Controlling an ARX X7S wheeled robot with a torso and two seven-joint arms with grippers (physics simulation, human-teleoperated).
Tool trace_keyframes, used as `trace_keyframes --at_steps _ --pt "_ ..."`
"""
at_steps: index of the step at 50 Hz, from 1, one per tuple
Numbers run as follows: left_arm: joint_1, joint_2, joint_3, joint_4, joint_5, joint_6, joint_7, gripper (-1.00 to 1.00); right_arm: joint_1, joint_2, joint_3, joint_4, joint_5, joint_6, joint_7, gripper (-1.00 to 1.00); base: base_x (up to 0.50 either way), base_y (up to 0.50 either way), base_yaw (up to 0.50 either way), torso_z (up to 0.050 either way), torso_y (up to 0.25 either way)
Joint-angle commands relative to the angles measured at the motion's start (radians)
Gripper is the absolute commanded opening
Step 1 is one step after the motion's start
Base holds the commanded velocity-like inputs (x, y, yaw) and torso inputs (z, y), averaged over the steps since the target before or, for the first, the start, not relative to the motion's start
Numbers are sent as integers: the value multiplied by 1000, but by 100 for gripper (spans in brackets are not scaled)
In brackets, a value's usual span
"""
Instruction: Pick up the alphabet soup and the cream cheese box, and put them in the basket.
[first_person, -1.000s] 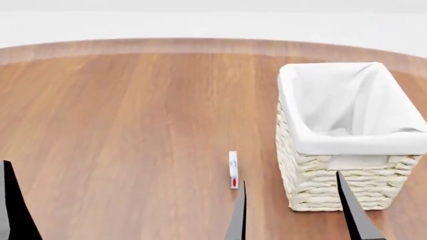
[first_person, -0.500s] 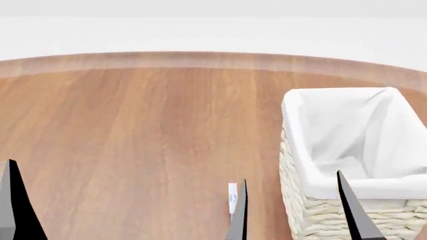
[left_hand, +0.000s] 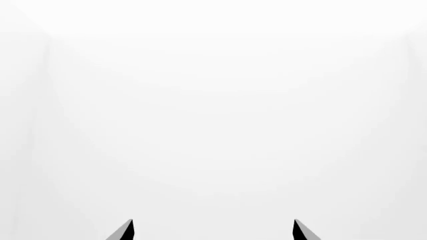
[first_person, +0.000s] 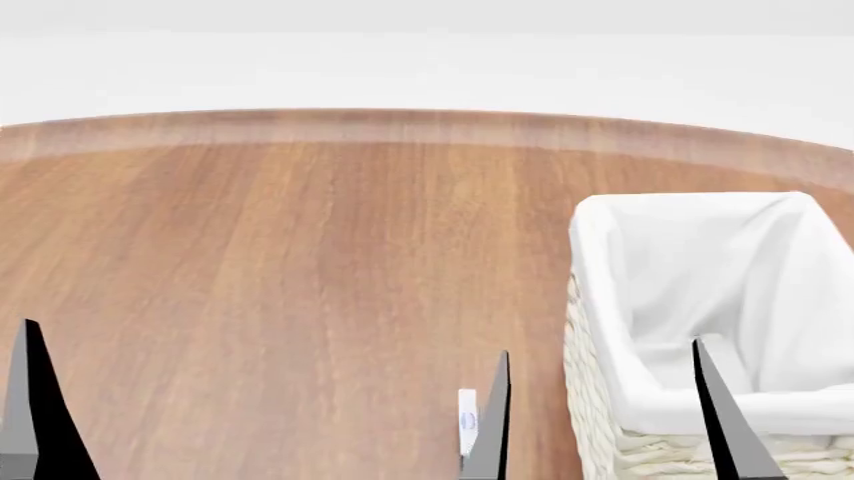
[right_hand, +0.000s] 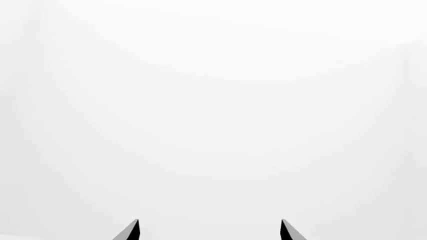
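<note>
The cream cheese box (first_person: 467, 415) lies on the wooden table at the bottom of the head view, thin and white with blue print, partly hidden behind my right gripper's left finger (first_person: 497, 420). The basket (first_person: 607, 300), woven with a white cloth lining, stands to its right. My right gripper (first_person: 601, 346) is open and empty, raised in front of the box and the basket's near corner. In the right wrist view (right_hand: 209, 221) its tips stand apart against blank white. My left gripper (left_hand: 212, 221) is open and empty; only one finger (first_person: 34, 400) shows at far left. The alphabet soup is out of view.
The round wooden table (first_person: 267, 260) stretches ahead to its far curved edge (first_person: 400, 125), with a white floor beyond. Both wrist views show only blank white.
The table, basket and box have slid down in the head view; the box is now at the bottom edge. Both grippers' fingers show slightly further right in the view.
</note>
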Motion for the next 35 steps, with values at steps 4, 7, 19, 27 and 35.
trace_keyframes --at_steps 4,7,19,27,35 --pt "-1 -7 7 -6 9 -7 -10 100 3 6 -4 6 2 -6 12 100 0 0 0 0 -115" --pt "0 -8 11 -7 14 -8 -11 100 0 8 -6 7 1 -8 13 100 0 0 0 0 -126" --pt "-3 -14 14 -8 16 -10 -18 100 2 13 -8 13 8 -14 20 100 0 0 0 0 -139" --pt "-5 -17 22 -11 22 -13 -22 100 1 18 -10 19 10 -20 24 100 0 0 0 0 -139" --pt "-2 -22 21 -12 24 -12 -27 100 5 21 -15 16 11 -16 27 100 0 0 0 0 -146"
